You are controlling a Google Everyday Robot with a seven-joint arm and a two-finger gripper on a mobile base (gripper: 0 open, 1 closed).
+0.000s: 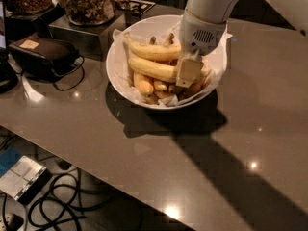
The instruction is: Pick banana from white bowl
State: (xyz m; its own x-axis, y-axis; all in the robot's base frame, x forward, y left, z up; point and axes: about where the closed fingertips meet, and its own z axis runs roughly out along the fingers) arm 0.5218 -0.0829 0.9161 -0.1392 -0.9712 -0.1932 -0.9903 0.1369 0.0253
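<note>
The white bowl (120,76), lined with white paper, stands on the dark counter and holds several bananas. The long, pale-yellow, nearly straight banana (151,68) lies across the bowl's middle. A more curved long banana (151,51) lies just behind it. Short plump orange-yellow bananas (143,84) lie beneath them. My gripper (188,72) reaches down into the bowl from the upper right and sits at the right end of the straight banana, covering that end. My white arm hides the bowl's back right rim.
Glass jars of dark snacks (86,4) stand on a metal box behind the bowl at the left. A black device with a cable (43,57) lies left of the bowl. The counter's front edge runs diagonally at the lower left, with cables (62,203) on the floor below.
</note>
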